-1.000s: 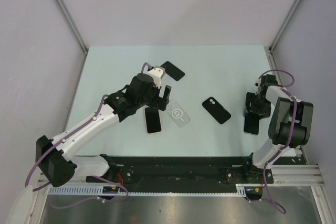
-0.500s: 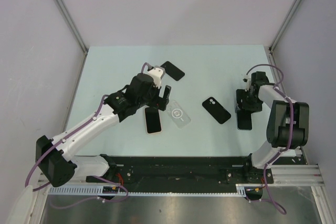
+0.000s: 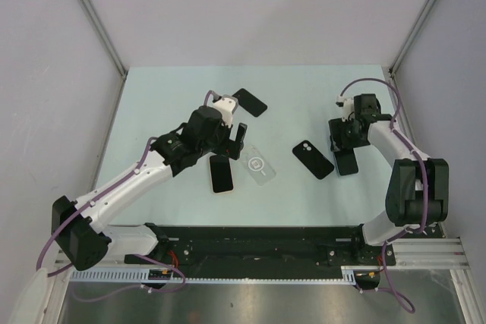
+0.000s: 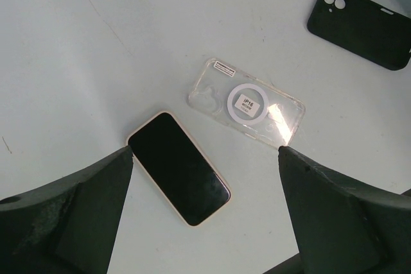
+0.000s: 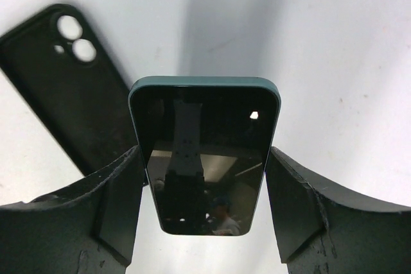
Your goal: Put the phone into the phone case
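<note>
Your right gripper was clenched on the green phone, one finger pressed against each long edge; in the right wrist view the green phone sat screen-up between the fingers, its glass reflecting the rig above; you could not tell from either view whether its far end touched the table or hung just over it. The black case lay flat just to the left of the phone, on the right half of the table; in the right wrist view the black case showed its camera cut-outs at the far end, and the near corner of the phone overlapped its edge.

Your left gripper stood released, jaws spread wide and holding nothing; it hovered over the middle-left of the table. Under it lay a cream-edged phone, screen up, and just beside that, apart from it, a clear case with a white ring on its back; both rested between the spread fingers in the left wrist view. A black phone lay farther back, beyond the left gripper.
</note>
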Motion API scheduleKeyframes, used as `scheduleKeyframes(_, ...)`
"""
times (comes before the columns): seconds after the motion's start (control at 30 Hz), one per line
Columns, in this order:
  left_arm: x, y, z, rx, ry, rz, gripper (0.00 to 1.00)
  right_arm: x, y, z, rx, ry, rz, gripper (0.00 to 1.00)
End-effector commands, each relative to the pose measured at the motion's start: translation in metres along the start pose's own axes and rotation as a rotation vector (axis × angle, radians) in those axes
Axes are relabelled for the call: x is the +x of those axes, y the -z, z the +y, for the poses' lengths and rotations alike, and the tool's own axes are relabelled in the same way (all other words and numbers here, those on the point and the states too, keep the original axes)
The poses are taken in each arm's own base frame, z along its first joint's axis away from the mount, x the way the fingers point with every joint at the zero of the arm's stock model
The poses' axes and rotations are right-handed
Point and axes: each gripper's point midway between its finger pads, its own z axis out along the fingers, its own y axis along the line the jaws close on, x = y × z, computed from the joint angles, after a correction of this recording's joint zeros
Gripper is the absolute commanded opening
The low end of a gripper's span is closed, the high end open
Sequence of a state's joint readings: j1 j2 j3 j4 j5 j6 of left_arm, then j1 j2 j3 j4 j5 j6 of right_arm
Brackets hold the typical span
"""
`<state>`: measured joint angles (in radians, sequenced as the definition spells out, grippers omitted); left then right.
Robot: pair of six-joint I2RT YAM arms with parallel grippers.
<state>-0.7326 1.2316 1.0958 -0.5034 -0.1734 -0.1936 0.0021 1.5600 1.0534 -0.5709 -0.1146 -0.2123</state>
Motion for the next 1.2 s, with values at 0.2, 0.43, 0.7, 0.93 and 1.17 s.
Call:
scheduleKeyframes(0.2, -0.009, 0.007, 0.003, -0.015, 0.013, -0.038, 0.98, -0.091, 0.044, 0.059, -0.150, 0.196, -0.339, 0.33)
scheduleKeyframes(0.43, -0.010, 0.009, 0.006, -0.027, 0.012, -0.042, 0.99, -0.094, 0.020, 0.089, -0.190, 0.270, -0.327, 0.32)
scheduleKeyframes(0.7, -0.010, 0.010, 0.001, -0.001, 0.012, -0.043, 0.98, -0.068, -0.020, 0.112, -0.156, 0.357, -0.205, 0.31)
scheduleKeyframes(0.93, -0.009, 0.009, 0.001, -0.001, 0.012, -0.041, 0.98, -0.054, -0.028, 0.110, -0.129, 0.380, -0.203, 0.31)
scheduleKeyframes(1.17, -0.011, 0.011, 0.003, -0.008, 0.010, -0.050, 0.99, -0.034, -0.033, 0.108, -0.129, 0.379, -0.163, 0.32)
